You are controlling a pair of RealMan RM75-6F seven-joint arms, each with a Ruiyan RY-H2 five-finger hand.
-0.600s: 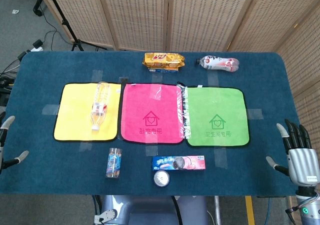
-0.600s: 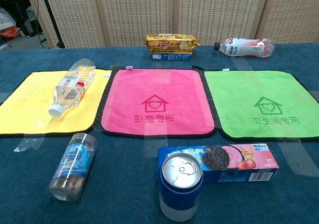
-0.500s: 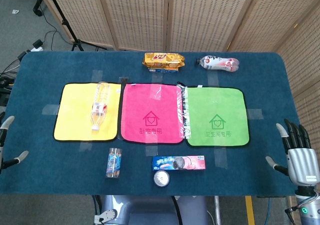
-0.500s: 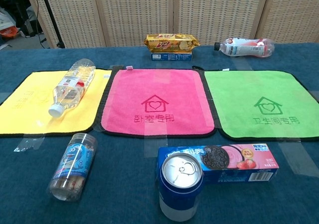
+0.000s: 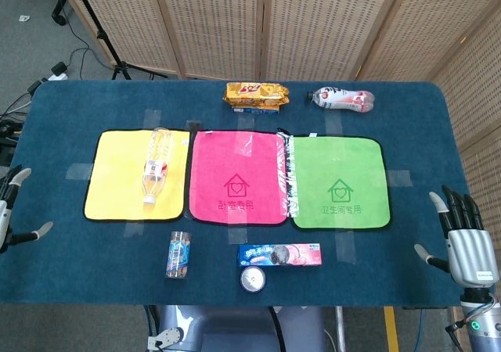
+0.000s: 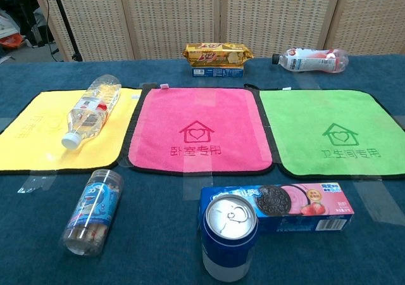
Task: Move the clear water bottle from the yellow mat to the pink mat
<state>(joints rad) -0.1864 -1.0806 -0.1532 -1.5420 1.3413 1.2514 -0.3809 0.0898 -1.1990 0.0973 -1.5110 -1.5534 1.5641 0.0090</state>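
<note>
Woven rattan screens (image 5: 266, 23) stand behind a worktop (image 5: 70, 102) covered in dark blue cloth, with grey floor and cables beyond its far left corner. Three mats lie taped side by side across the cloth: a yellow mat (image 5: 117, 184), a pink mat (image 5: 223, 160) and a green mat (image 5: 340, 160). The clear water bottle (image 5: 155, 165) lies on its side on the yellow mat, near the edge beside the pink mat, its cap pointing toward the robot. A yellow biscuit pack (image 5: 257, 95) and a pink-labelled bottle (image 5: 343, 98) lie along the far edge. Nearer the robot sit a small snack tub (image 5: 179, 254), a cookie box (image 5: 280, 255) and a can (image 5: 254, 281). The left hand (image 5: 8, 211) and right hand (image 5: 462, 238) hover at the worktop's sides, fingers spread and holding nothing.
</note>
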